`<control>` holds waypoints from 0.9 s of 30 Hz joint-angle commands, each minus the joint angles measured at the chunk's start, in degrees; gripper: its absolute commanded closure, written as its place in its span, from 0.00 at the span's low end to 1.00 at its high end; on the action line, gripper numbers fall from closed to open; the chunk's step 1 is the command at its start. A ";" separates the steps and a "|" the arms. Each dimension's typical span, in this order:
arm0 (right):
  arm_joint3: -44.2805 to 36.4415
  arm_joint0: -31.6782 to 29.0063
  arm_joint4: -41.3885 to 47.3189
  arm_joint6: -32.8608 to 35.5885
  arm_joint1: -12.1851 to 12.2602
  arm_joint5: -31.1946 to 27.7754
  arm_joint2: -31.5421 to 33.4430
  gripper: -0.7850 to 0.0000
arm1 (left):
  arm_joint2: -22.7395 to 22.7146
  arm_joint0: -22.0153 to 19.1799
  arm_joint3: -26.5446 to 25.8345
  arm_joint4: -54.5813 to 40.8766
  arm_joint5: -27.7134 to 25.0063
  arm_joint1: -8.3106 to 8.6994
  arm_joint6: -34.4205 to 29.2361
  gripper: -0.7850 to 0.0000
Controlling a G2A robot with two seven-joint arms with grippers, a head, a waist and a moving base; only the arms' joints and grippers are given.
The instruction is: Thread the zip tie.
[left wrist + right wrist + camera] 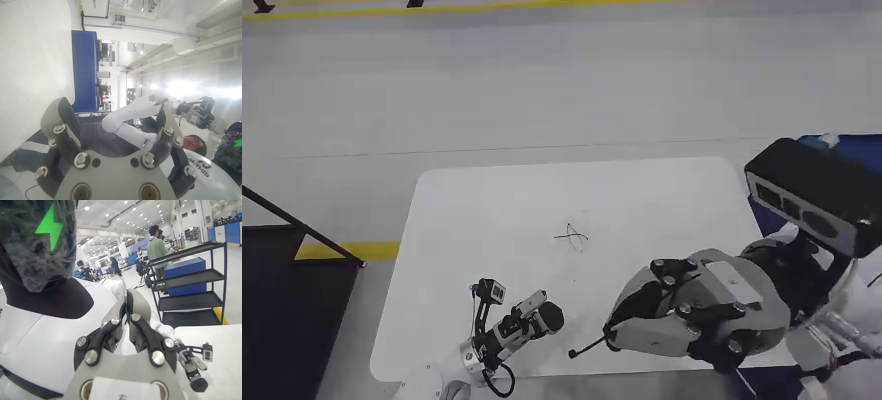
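Observation:
In the top view a large grey gripper hovers over the table's near right part, shut on a black zip tie whose end sticks out toward the front edge. It matches my right gripper, whose fingers are pressed together in the right wrist view. A second thin black zip tie, bent into a loop, lies near the middle of the white table. My left gripper faces the room, open wide with nothing between its fingers.
A slender arm with a small camera mount sits by the table's front edge, left of the large gripper; it is also in the right wrist view. A black shelf rack stands beside the table.

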 commanded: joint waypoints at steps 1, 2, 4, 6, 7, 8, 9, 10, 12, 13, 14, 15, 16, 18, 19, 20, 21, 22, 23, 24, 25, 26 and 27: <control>3.46 -1.46 -1.31 -0.47 0.36 8.32 0.28 1.00 | 0.00 0.00 0.00 0.00 0.00 0.00 0.00 0.00; 4.36 -1.78 -2.48 0.66 0.62 11.68 0.70 1.00 | 0.00 0.00 0.00 0.00 0.00 0.00 0.00 0.00; 9.20 -3.42 -2.03 0.96 0.98 16.73 2.23 1.00 | 0.00 0.00 0.00 0.00 0.00 0.00 0.00 0.00; 15.19 -4.72 -5.34 2.70 1.57 18.05 4.74 1.00 | 0.00 0.00 0.00 0.00 0.00 0.00 0.00 0.00; 18.29 -5.60 -6.07 3.95 1.82 18.14 5.83 1.00 | 0.00 0.00 0.00 0.00 0.00 0.00 0.00 0.00; 21.30 -6.42 -6.18 4.84 2.04 17.99 7.01 1.00 | 0.00 0.00 0.00 0.00 0.00 0.00 0.00 0.00; 24.24 -7.26 -7.16 5.98 2.31 18.18 8.06 1.00 | 0.00 0.00 0.00 0.00 0.00 0.00 0.00 0.00; 27.07 -8.08 -7.76 7.36 2.58 18.88 8.89 1.00 | 0.00 0.00 0.00 0.00 0.00 0.00 0.00 0.00; 33.07 -8.88 -7.97 9.37 3.02 20.07 10.49 1.00 | 0.00 0.00 0.00 0.00 0.00 0.00 0.00 0.00; 35.73 -9.06 -8.83 10.64 3.25 20.19 10.81 1.00 | 0.00 0.00 0.00 0.00 0.00 0.00 0.00 0.00; 37.94 -9.05 -8.68 12.11 3.39 20.19 10.81 1.00 | 0.00 0.00 0.00 0.00 0.00 0.00 0.00 0.00; 39.78 -8.96 -7.08 13.41 3.38 20.02 10.52 1.00 | 0.00 0.00 0.00 0.00 0.00 0.00 0.00 0.00; 41.27 -8.81 -5.65 14.48 3.34 19.87 9.95 1.00 | 0.00 0.00 0.00 0.00 0.00 0.00 0.00 0.00; 43.33 -8.11 -3.44 15.68 3.16 19.44 8.33 1.00 | 0.00 0.00 0.00 0.00 0.00 0.00 0.00 0.00; 43.96 -7.72 -1.81 16.65 2.99 19.23 7.09 1.00 | 0.00 0.00 0.00 0.00 0.00 0.00 0.00 0.00; 44.63 -7.20 -0.25 17.34 2.80 19.21 5.88 1.00 | 0.00 0.00 0.00 0.00 0.00 0.00 0.00 0.00; 45.29 -6.55 0.61 17.33 2.63 18.81 4.81 1.00 | 0.00 0.00 0.00 0.00 0.00 0.00 0.00 0.00; 45.53 -6.32 0.74 17.21 2.57 18.64 4.46 1.00 | 0.00 0.00 0.00 0.00 0.00 0.00 0.00 0.00; 45.53 -6.32 0.74 17.21 2.57 18.64 4.46 1.00 | 0.00 0.00 0.00 0.00 0.00 0.00 0.00 0.00; 45.53 -6.32 0.74 17.21 2.57 18.64 4.46 1.00 | 0.00 0.00 0.00 0.00 0.00 0.00 0.00 0.00; 45.53 -6.32 0.74 17.21 2.57 18.64 4.46 1.00 | 0.00 0.00 0.00 0.00 0.00 0.00 0.00 0.00; 45.53 -6.32 0.74 17.21 2.57 18.64 4.46 1.00 | 0.00 0.00 0.00 0.00 0.00 0.00 0.00 0.00; 45.53 -6.32 0.74 17.21 2.57 18.64 4.46 1.00 | 0.00 0.00 0.00 0.00 0.00 0.00 0.00 0.00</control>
